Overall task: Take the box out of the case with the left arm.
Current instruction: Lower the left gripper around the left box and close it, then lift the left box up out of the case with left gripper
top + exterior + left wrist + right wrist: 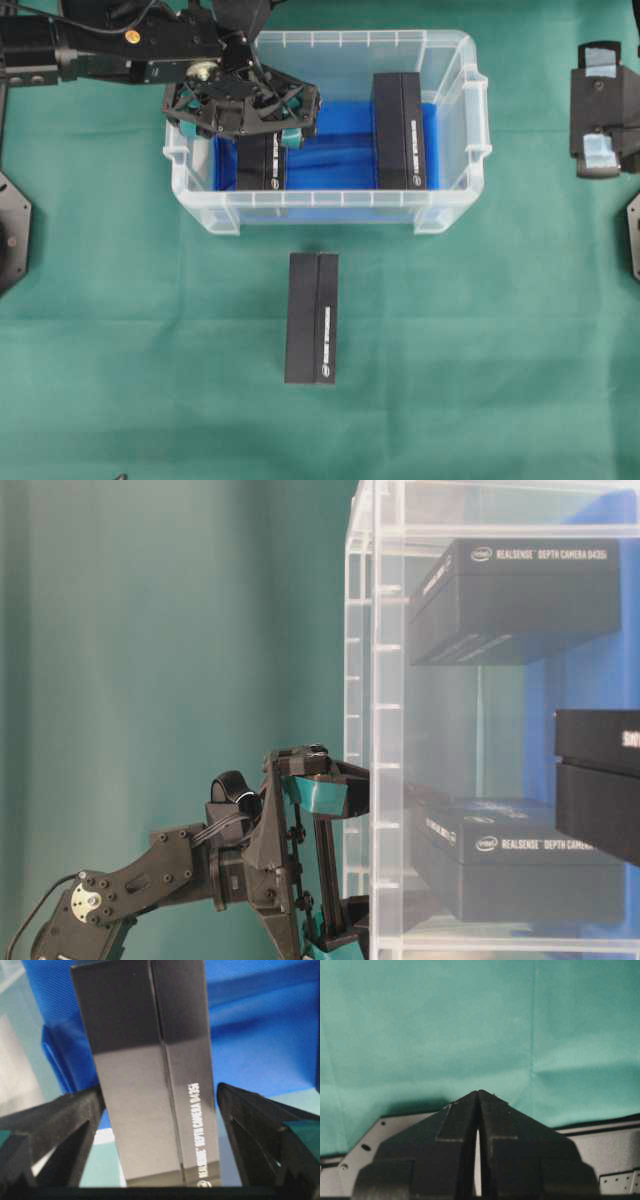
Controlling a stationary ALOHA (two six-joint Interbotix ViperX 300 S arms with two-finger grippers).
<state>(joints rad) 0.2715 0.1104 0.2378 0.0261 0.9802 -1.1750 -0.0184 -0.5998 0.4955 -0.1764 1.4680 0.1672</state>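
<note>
Teal pads: on my left gripper [240, 135] I saw the teal finger pads [291, 138] standing spread on either side of the left box [262, 163], near its end by the case's far left corner.
Left grip state: released; in the left wrist view both fingers [250, 1125] flanked the black box [150, 1075] with a thin gap showing on the right side only, nothing clamped.
Left arm pose: I had the left arm [110, 45] reaching in from the top left, wrist bent down so the gripper pointed into the case.
Box location: it lay flat on the blue lining at the left of the clear case [455, 215].
Other boxes: a second box [400, 130] lay at the right of the case, well apart; a third [311, 318] sat on the green cloth [500, 380] in front of the case.
Right gripper: I saw the right gripper [478, 1097] clenched, fingertips together, over bare cloth, well off to the right.
</note>
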